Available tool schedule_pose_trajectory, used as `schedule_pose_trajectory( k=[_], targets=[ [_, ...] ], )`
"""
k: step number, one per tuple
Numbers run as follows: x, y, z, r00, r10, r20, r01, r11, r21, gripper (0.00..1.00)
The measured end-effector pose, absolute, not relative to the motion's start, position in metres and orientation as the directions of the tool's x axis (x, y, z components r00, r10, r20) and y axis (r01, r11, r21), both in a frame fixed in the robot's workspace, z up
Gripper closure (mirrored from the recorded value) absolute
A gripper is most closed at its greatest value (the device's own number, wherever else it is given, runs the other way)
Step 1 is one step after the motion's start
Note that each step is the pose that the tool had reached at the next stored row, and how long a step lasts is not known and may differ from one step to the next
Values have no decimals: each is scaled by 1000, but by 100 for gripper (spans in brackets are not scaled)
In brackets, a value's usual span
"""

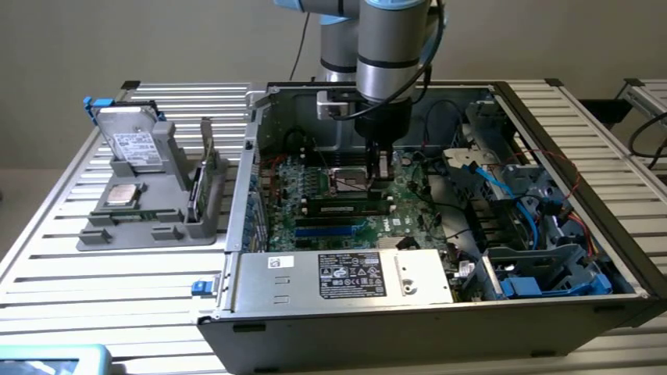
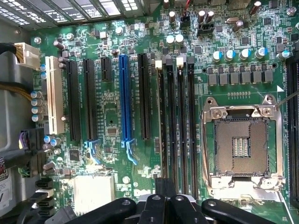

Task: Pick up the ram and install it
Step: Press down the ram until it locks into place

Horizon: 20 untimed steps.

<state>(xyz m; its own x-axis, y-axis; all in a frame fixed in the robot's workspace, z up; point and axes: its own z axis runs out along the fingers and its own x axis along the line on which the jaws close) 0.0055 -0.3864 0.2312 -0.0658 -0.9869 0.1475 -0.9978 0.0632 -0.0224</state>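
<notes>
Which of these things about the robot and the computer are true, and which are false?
1. The robot's hand is over the grey tray. False: it hangs inside the open computer case, above the motherboard.
2. The processor socket on the motherboard is empty. True.
3. The hand is wide open. False: it is shut.
4. A silver processor chip sits on the grey tray, on the exterior view's left of the case. True.
5. All the long slots on the motherboard are black. False: one long slot is blue.
</notes>
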Motion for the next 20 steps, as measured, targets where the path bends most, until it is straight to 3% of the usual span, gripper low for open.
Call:
schedule_pose_trajectory(
  k=[20],
  targets=[
    [5, -386, 226, -66, -987, 148, -998, 63, -23, 89]
  ],
)
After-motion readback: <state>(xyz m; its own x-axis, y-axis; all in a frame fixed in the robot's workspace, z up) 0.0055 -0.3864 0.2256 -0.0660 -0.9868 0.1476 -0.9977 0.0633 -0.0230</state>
